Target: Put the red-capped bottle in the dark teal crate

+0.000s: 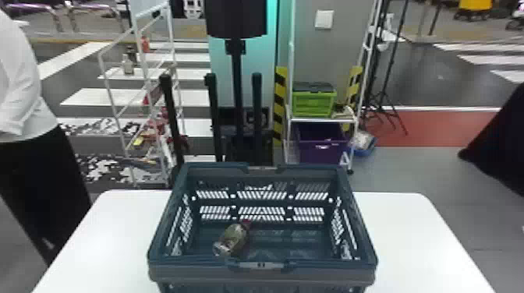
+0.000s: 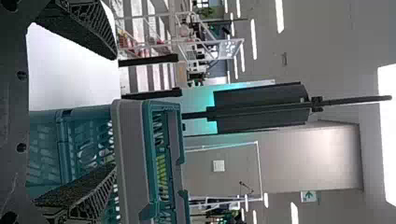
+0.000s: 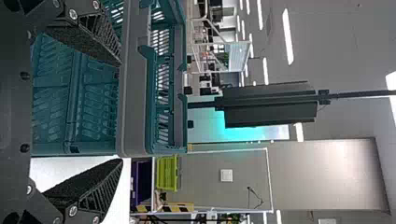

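With the squat, red-capped bottle point(image 1: 233, 238) inside the slatted, dark teal plastic crate point(image 1: 331, 274), apparently lying on its side, I judge the placing done, leaving only my left hand point(image 2: 115, 111) and right hand point(image 3: 120, 112), both spread, to back away.

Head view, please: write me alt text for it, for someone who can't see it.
A red-capped bottle lies on its side inside an open dark teal crate, left of its middle, cap pointing away. The crate stands on a white table. Behind, to the right, a rack holds a green box above a purple bin.
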Available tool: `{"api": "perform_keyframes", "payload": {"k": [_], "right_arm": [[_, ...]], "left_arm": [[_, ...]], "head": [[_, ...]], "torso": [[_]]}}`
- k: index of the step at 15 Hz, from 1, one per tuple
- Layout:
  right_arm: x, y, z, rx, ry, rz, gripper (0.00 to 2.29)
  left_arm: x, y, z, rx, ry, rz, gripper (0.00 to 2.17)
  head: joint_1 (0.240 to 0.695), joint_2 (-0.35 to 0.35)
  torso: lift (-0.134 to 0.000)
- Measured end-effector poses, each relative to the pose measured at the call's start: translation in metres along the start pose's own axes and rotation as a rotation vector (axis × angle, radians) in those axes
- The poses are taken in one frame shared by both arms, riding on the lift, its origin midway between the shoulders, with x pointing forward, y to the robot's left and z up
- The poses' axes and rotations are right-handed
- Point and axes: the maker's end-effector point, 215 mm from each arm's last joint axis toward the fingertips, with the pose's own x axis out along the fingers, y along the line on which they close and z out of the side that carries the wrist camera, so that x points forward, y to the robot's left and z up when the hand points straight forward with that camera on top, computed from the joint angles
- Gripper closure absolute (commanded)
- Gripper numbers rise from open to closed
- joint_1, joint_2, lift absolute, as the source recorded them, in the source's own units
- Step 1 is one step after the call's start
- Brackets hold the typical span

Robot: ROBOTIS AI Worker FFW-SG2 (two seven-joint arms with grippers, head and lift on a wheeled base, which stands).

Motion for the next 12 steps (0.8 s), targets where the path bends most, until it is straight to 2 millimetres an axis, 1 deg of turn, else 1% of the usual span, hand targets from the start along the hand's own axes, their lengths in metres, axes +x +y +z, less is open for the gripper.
{"api": "perform_keyframes", "payload": {"k": [2,5,12], "right_arm": [[0.0001,0.0014,-0.0002,0.002,0.0,0.001,0.15],[0.0002,0.0019,-0.0003,0.004,0.0,0.001,0.15],[-0.0013,0.0028,-0.0014,0.005,0.004,0.002,0.15]], "left_arm": [[-0.0011,-0.0054,0.0019,-0.008,-0.002,-0.006,0.06],[-0.0011,-0.0022,0.005,-0.01,-0.006,0.014,0.06],[-0.002,-0.0016,0.002,-0.014,0.003,0.039,0.06]], "head": [[0.499,0.0],[0.499,0.0],[0.499,0.0]], "torso": [[0.0],[0.0],[0.0]]}}
